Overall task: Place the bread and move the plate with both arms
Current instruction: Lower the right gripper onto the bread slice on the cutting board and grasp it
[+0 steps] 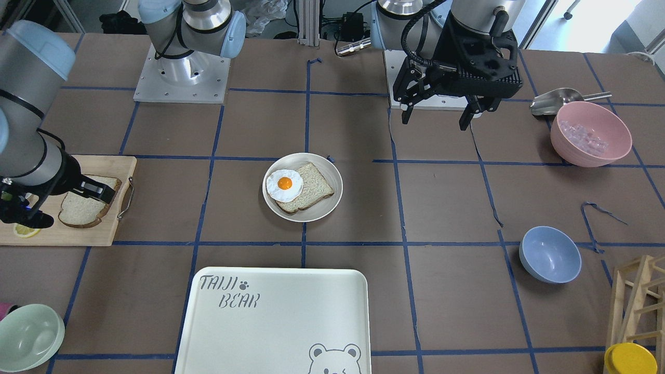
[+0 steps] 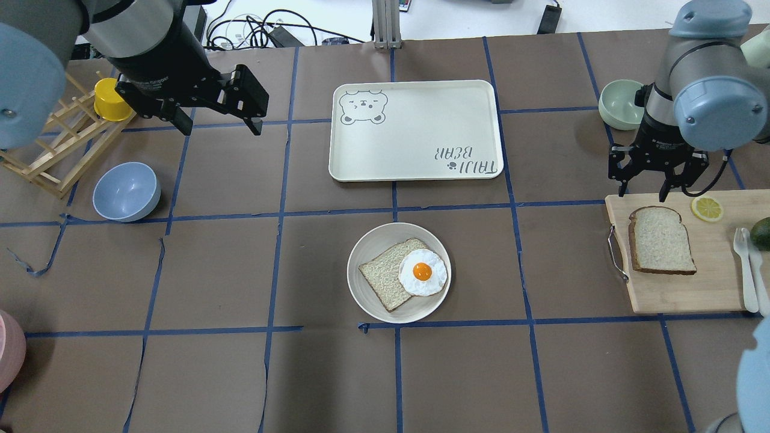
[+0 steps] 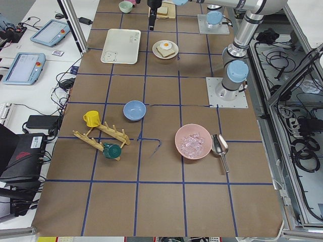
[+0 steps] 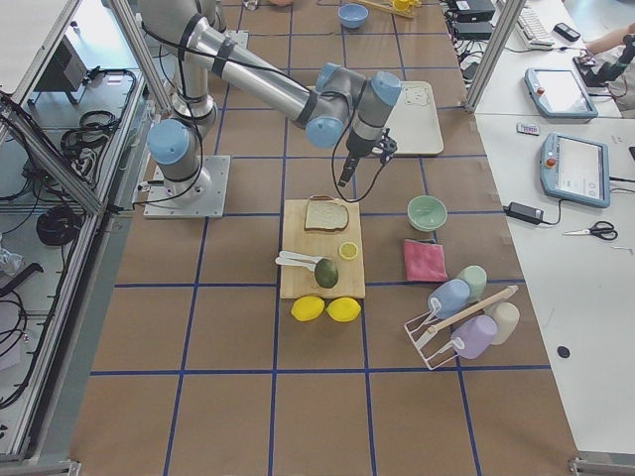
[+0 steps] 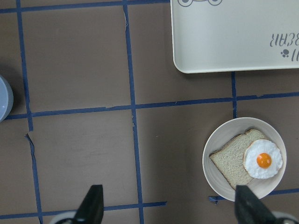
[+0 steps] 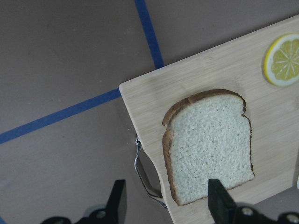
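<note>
The bread (image 2: 660,248) lies flat on a wooden cutting board (image 2: 716,282) at the right; it also shows in the right wrist view (image 6: 210,144) and the front view (image 1: 83,208). My right gripper (image 2: 642,191) is open and empty, moving well above the bread, not touching it. The plate (image 2: 361,300) sits mid-table and holds a smaller slice with a fried egg (image 2: 422,272). My left gripper (image 2: 221,127) is open and empty, raised high at the far left, well away from the plate (image 5: 210,168).
A white bear-print tray (image 2: 415,129) lies beyond the plate. A lemon slice (image 2: 707,208), cutlery (image 2: 746,270) and an avocado (image 2: 761,233) share the board. A green bowl (image 2: 619,103), blue bowl (image 2: 126,191), pink bowl (image 1: 590,134) and wooden rack (image 2: 48,156) stand around.
</note>
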Available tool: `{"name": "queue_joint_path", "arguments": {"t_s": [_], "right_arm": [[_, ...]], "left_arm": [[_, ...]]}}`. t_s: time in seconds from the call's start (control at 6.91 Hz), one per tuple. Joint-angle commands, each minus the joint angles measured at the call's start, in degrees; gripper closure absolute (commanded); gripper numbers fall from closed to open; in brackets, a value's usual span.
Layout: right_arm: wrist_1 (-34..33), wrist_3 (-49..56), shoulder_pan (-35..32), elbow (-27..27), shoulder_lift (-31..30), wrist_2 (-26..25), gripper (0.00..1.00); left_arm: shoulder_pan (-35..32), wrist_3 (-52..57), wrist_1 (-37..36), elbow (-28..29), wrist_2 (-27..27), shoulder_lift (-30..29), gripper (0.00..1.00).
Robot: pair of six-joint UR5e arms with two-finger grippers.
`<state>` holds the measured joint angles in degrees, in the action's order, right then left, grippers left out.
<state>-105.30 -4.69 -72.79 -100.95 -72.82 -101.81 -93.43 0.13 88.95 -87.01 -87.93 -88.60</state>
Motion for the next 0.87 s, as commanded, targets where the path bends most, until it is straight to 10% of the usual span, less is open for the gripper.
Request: {"name": "queue_joint_path", "arguments": {"t_s": [0.0,0.72], "right_arm": [[-4.4,-0.2,1.7,-0.4,4.2,-0.6,0.33],[-6.0,-0.8,1.7,-0.4,6.8,-0.7,0.45]], "left_arm": [[0.0,0.0,0.0,0.0,0.0,0.0,0.00],[0.0,0.0,0.1,-0.2,0.0,0.1,0.00]]}}
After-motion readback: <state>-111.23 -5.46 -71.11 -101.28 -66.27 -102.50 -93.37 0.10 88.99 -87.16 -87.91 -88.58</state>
